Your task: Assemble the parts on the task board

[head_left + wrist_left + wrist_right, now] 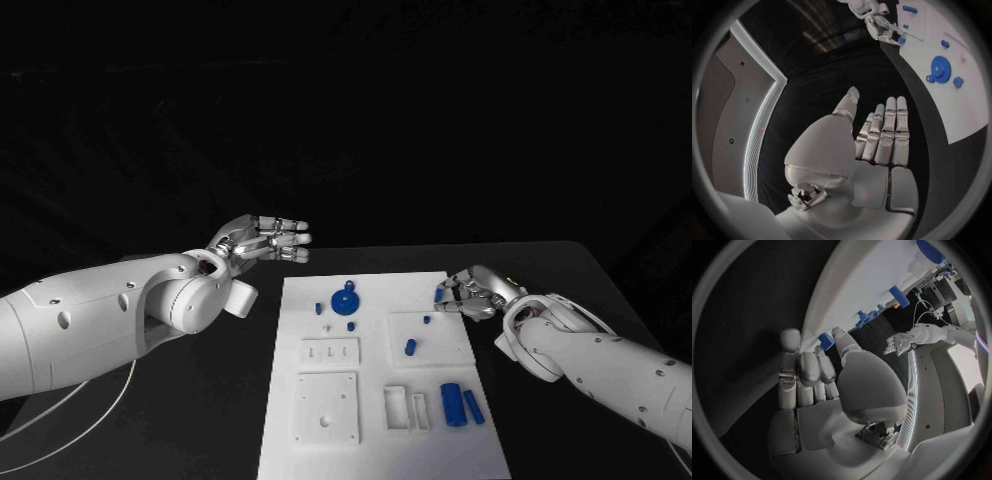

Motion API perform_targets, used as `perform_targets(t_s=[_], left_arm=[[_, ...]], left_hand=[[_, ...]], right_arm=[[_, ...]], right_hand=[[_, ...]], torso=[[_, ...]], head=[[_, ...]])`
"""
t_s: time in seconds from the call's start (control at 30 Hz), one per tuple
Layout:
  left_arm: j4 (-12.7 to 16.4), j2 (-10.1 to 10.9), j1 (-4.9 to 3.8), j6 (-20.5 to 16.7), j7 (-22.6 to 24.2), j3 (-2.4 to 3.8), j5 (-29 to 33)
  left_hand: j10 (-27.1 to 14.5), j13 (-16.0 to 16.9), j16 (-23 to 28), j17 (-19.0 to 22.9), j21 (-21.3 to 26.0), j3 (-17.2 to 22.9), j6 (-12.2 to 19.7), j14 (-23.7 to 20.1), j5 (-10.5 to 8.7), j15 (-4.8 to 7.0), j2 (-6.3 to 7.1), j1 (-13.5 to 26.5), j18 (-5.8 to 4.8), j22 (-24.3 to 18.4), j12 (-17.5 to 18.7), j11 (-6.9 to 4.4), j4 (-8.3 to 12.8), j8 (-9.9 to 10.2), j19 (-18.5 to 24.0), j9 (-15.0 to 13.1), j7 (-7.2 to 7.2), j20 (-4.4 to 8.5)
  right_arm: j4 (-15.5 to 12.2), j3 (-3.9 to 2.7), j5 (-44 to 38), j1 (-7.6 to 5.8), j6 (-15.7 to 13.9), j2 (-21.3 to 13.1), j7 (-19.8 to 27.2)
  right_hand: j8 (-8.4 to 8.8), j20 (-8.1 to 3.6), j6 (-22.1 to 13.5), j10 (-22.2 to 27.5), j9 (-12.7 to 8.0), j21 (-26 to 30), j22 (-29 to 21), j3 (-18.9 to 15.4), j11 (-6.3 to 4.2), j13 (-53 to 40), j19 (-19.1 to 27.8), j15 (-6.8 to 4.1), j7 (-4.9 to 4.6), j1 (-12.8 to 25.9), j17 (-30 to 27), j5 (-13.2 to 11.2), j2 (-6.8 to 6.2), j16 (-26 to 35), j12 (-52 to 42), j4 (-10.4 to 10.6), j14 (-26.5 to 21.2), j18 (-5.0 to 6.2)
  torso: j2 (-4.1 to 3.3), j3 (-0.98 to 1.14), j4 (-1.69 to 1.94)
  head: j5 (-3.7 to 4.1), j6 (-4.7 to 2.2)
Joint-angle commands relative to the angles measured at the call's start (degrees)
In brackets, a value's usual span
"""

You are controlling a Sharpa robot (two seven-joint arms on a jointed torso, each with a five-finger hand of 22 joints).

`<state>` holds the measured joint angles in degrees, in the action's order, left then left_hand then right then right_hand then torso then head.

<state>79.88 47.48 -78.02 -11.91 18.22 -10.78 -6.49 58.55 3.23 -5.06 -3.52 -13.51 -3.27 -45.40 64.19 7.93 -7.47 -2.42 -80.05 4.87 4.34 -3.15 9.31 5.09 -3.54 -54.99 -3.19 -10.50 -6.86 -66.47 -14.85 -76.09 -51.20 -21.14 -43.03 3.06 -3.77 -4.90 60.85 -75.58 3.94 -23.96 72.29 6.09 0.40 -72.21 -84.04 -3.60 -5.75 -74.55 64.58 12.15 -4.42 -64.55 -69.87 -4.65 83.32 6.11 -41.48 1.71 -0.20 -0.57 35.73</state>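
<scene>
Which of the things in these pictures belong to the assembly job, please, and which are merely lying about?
Belonging to the job:
- white rectangular task board
- blue round gear
- two blue cylinders
- small blue part at the right hand
- small blue peg

Merely about:
- black table
- white cable beneath the left arm; the left hand hovers off the board.

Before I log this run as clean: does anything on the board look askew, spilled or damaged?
Nothing stands out. The blue parts lie on the task board, the gear near its far end, two cylinders side by side near the front. Right hand is at the board's far right edge by a small blue piece; left hand is off the board.
</scene>
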Motion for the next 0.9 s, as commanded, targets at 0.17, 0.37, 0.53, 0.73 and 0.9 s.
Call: perform_targets(t_s=[0.17,0.37,0.53,0.73,0.9], left_arm=[[0.1,-0.1,-0.04,0.9,0.3,0.04,-0.2],[0.1,-0.1,-0.04,1.0,0.2,0.04,-0.2],[0.1,-0.1,-0.04,1.1,0.1,0.04,-0.2],[0.1,-0.1,-0.04,1.2,0.0,0.04,-0.2],[0.1,0.0,-0.04,1.2,0.0,0.04,-0.2]], left_hand=[[-0.2,0.1,-0.3,-0.1,-0.3,-0.1,0.4,-0.2,-0.31,-0.26,0.29,0.2,-0.39,-0.1,-0.3,0.04,0.1,0.2,0.2,0.0,0.06,-0.14],[-0.2,0.1,-0.3,-0.1,-0.3,-0.1,0.4,-0.2,-0.31,-0.26,0.29,0.2,-0.39,-0.1,-0.3,0.04,0.1,0.2,0.2,0.0,0.06,-0.14],[-0.3,0.1,-0.3,-0.1,-0.2,-0.1,0.6,-0.2,-0.34,-0.26,0.33,0.2,-0.39,-0.1,-0.3,0.06,0.0,0.3,0.2,0.1,0.05,-0.15],[-0.3,0.1,-0.3,-0.1,-0.2,-0.1,0.6,-0.2,-0.34,-0.26,0.33,0.2,-0.39,-0.1,-0.3,0.06,0.0,0.3,0.2,0.1,0.05,-0.15],[-0.3,0.1,-0.3,-0.1,-0.2,-0.1,0.6,-0.2,-0.34,-0.26,0.33,0.2,-0.39,-0.1,-0.3,0.06,0.0,0.3,0.2,0.1,0.05,-0.15]], right_arm=[[0.4,-0.01,-0.8,0.08,0.1,0.5,-0.6],[0.5,-0.01,-0.8,0.09,-0.1,0.8,-0.7],[0.5,-0.01,-0.8,0.09,-0.6,0.9,-0.9],[0.5,-0.01,-0.9,0.09,-1.4,1.0,-1.3],[0.5,-0.01,-1.0,0.09,-2.8,1.0,-1.3]], right_hand=[[0.18,-0.27,1.2,-0.2,-0.1,-0.5,0.0,6.7,-0.49,-0.2,-2.3,-0.37,0.18,1.6,0.2,-3.5,-0.36,-0.3,-0.4,0.1,0.0,-0.05],[0.21,-0.33,1.8,-0.3,-0.1,-0.5,0.0,8.5,-0.58,-0.3,-2.3,-0.46,0.36,1.8,0.2,-5.2,0.35,-0.3,-0.4,-0.2,0.0,-0.14],[0.19,-0.43,2.5,-0.3,-0.1,-0.5,0.0,10.0,-0.64,-0.3,-2.3,-0.55,0.55,2.0,0.2,-6.7,0.65,-0.2,-0.4,-0.5,0.0,-0.28],[0.17,-0.58,3.6,-0.5,0.0,-0.6,0.0,11.6,-0.77,-0.4,-2.3,-0.72,0.86,2.0,0.3,-7.7,0.81,-0.3,-0.5,-0.7,0.0,-0.48],[0.13,-0.79,5.0,-0.6,0.1,-0.7,0.0,13.4,-1.04,-0.4,-2.3,-0.97,1.31,1.9,0.3,-8.4,1.08,-0.3,-0.4,-0.9,0.0,-0.69]], torso=[[0.03,0.05,0.0],[0.05,0.08,-0.06],[0.05,0.05,-0.03],[0.02,0.05,-0.05],[0.05,0.02,-0.05]], head=[[0.16,-0.01],[0.12,-0.06],[0.1,-0.09],[0.1,-0.03],[0.12,-0.04]])
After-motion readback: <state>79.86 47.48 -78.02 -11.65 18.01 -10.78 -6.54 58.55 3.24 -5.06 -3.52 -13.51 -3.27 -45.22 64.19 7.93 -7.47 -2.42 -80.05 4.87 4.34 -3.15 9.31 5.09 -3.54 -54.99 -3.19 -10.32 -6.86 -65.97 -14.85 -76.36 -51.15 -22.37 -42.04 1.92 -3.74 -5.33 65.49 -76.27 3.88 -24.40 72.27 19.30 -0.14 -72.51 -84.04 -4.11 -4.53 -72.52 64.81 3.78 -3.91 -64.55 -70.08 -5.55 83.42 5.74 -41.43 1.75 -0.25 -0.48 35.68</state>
